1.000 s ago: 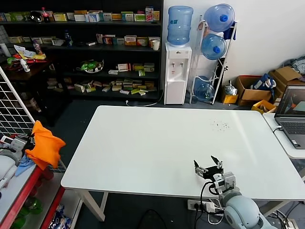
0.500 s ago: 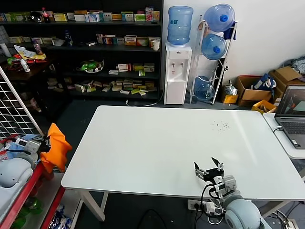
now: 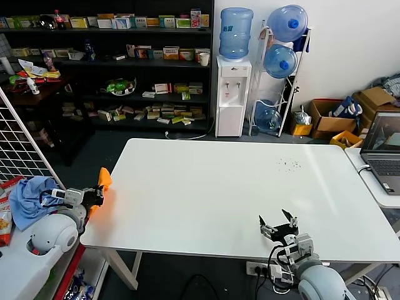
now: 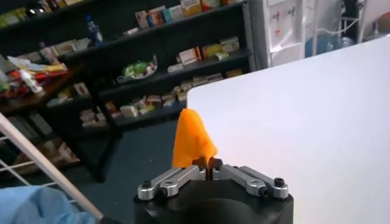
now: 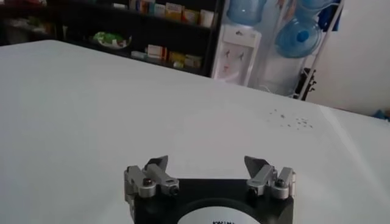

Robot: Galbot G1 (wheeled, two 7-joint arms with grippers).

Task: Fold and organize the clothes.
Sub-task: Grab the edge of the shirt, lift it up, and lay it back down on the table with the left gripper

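A: The bench (image 3: 206, 187) is bare; the orange T-shirt (image 3: 104, 180) hangs just off its left edge, pinched in the left end effector (image 4: 209, 170).

B: It could snag that edge and slip. Most of it is hidden. The right end effector (image 3: 280, 225) waits, spread wide.

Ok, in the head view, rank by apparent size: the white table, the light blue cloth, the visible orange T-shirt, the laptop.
1. White table, by far the largest.
2. Light blue cloth.
3. Laptop, close to the cloth and cut off by the frame edge, so that order is unsure.
4. Orange T-shirt, just a small bunch showing at the left end effector.
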